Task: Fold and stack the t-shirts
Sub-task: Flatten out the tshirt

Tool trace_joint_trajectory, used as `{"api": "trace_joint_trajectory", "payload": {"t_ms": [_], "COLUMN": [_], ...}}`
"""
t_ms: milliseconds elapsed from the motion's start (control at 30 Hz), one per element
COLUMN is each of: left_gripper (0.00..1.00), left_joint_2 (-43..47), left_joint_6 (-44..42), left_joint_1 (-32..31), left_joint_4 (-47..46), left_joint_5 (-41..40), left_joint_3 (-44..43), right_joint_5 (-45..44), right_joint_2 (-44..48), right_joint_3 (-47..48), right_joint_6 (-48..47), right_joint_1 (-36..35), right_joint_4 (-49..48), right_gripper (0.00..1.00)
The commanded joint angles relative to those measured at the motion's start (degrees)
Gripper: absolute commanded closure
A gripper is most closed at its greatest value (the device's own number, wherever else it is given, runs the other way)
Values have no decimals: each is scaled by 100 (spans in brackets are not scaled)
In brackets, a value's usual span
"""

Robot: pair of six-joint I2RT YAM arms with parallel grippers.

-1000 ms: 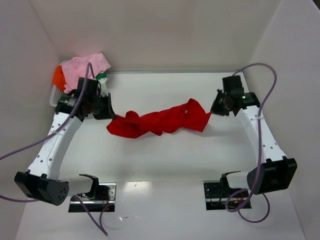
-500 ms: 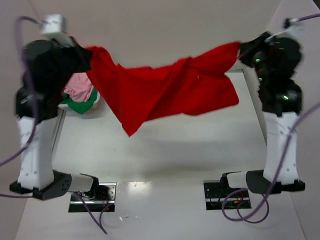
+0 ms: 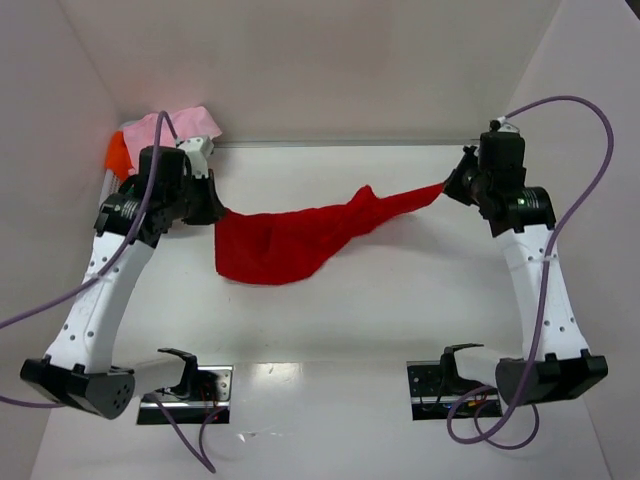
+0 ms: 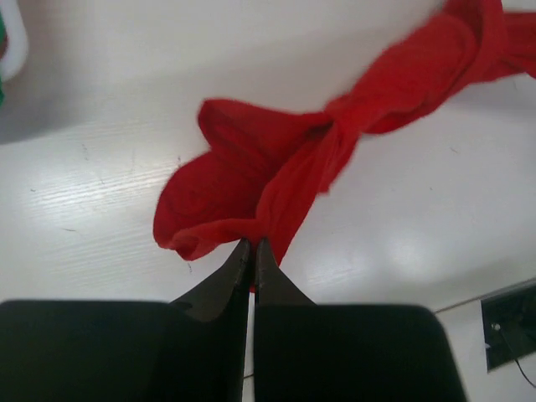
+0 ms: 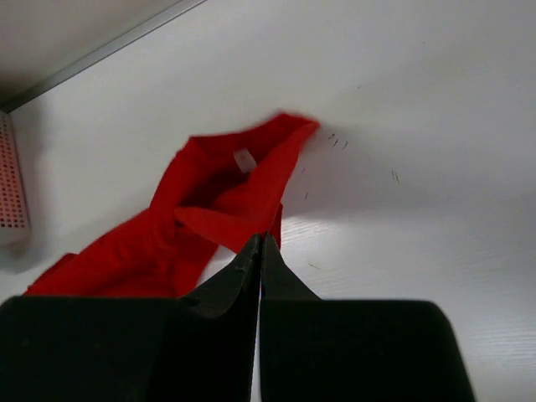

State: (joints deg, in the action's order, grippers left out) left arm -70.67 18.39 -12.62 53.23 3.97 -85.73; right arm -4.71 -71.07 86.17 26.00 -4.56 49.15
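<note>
Far left, back corner: pink t-shirt (image 3: 165, 128) and orange t-shirt (image 3: 117, 153) heaped in a pale basket (image 3: 108, 192), well apart from the fingers.

Next, left gripper (image 3: 217, 211) (image 4: 253, 245): pinched tight on a bunched edge of the red t-shirt (image 3: 285, 240) (image 4: 251, 176) (image 5: 209, 201), jaws pressed together over a thin fold.

Middle: red t-shirt strung between both grippers, wider and crumpled toward the left, twisted into a narrow rope toward the right, sagging onto the white table (image 3: 380, 320).

Right, right gripper (image 3: 447, 188) (image 5: 261, 240): likewise closed hard on the cloth's other end, a small white label showing just beyond the tips.

Handling, as a judgement: light, limp, no stiffness at all; drapes, twists and bunches under its own weight; not fragile, but prone to slipping from a thin pinch. Best taken at two matching corners or along a thicker seam, shoulders or hem, then pulled evenly apart to flatten before any fold.
</note>
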Motion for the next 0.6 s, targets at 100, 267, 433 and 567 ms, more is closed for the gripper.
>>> {"api": "trace_joint_trajectory", "payload": {"t_ms": [100, 267, 433, 567], "left_gripper": [100, 100, 100, 100], "left_joint_2": [194, 265, 98, 36], "left_joint_6": [190, 191, 113, -29], "left_joint_1": [14, 14, 14, 14], "left_joint_4": [-155, -216, -331, -278], "left_joint_5": [834, 632, 939, 939], "left_joint_3": [1047, 1314, 1077, 480], "right_joint_5": [24, 110, 392, 602], "right_joint_2": [365, 209, 84, 84], "right_joint_3": [-882, -1691, -1456, -437], "right_joint_6": [-77, -77, -25, -174], "right_joint_1": [25, 25, -28, -28], "right_joint_4": [-142, -457, -511, -152], "right_gripper": [100, 100, 100, 100]}}
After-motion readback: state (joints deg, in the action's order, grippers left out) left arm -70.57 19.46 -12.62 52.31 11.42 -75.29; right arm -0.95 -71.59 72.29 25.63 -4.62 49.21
